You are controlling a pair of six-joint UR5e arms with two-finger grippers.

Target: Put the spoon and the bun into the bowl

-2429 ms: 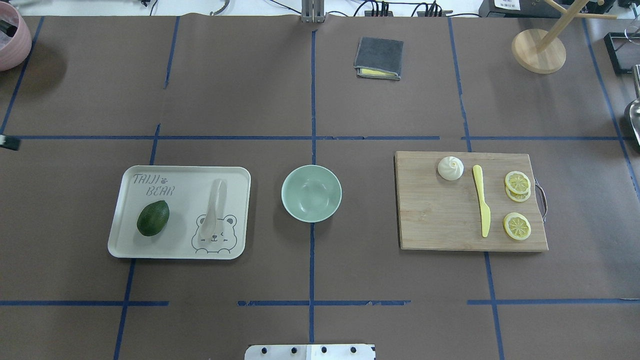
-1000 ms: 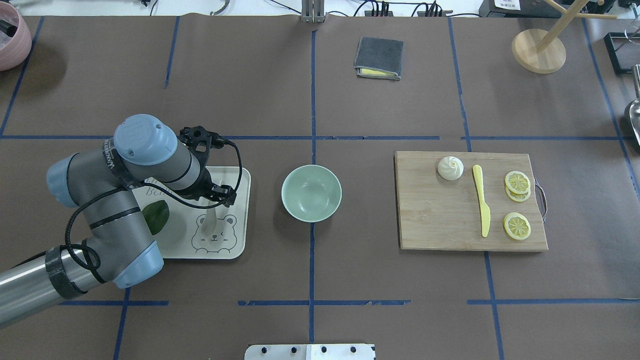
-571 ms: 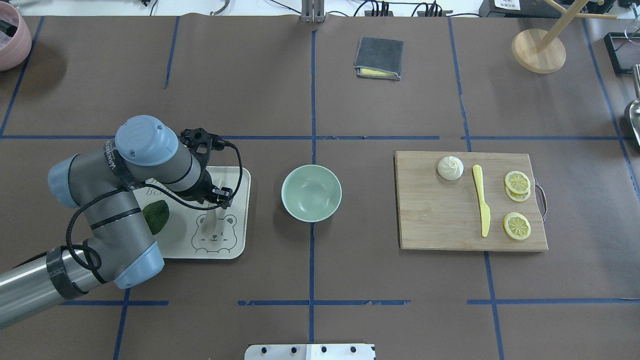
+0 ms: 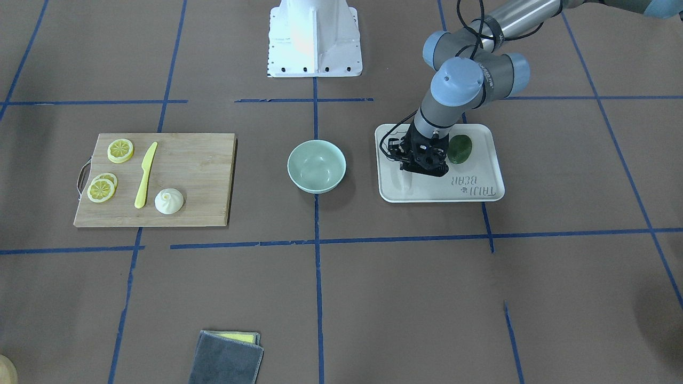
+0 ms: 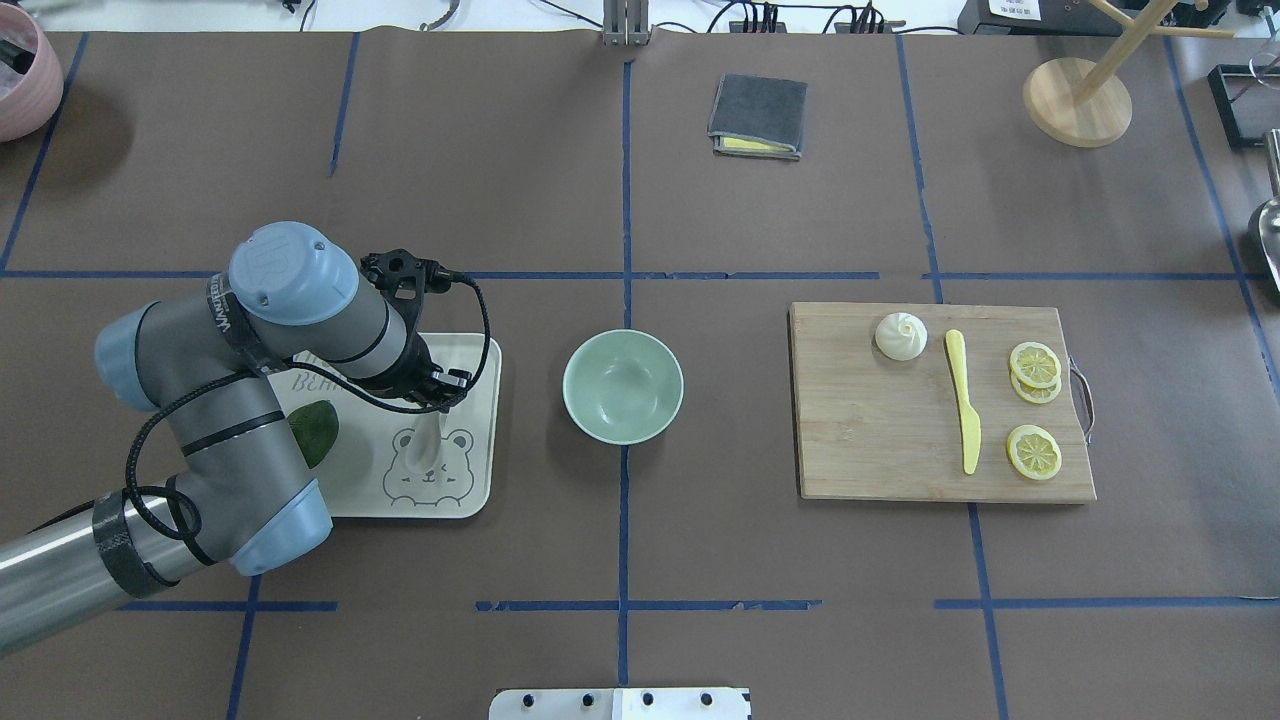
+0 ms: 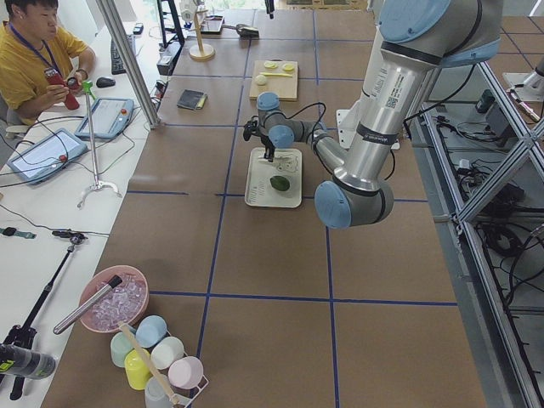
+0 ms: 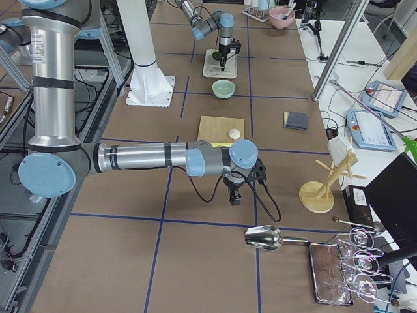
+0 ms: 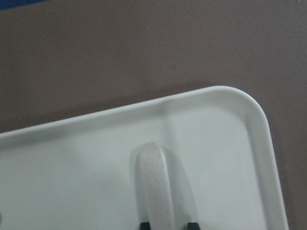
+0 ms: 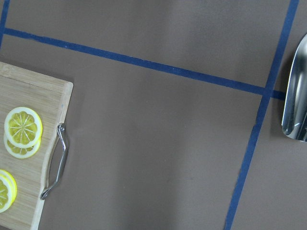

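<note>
On your left gripper (image 8: 168,225), the jaws straddle the spoon (image 8: 156,187) on the tray (image 5: 470,350); whether they pinch it, you cannot tell. The bowl (image 5: 640,400) is empty, and the bun (image 5: 901,336) waits on the cutting board (image 5: 870,430). You cannot tell the jaw state of the right gripper (image 7: 234,193).

Left arm (image 5: 232,440): grey tubular links, pale blue joint caps (image 5: 293,272).
Silver forearm tube with a black band (image 5: 118,556); black cable (image 5: 486,330) looping along the links; black lettering (image 5: 221,312) on one joint collar; black left gripper (image 5: 436,397). White base plate (image 4: 314,37) with dark screws (image 4: 304,69).
</note>
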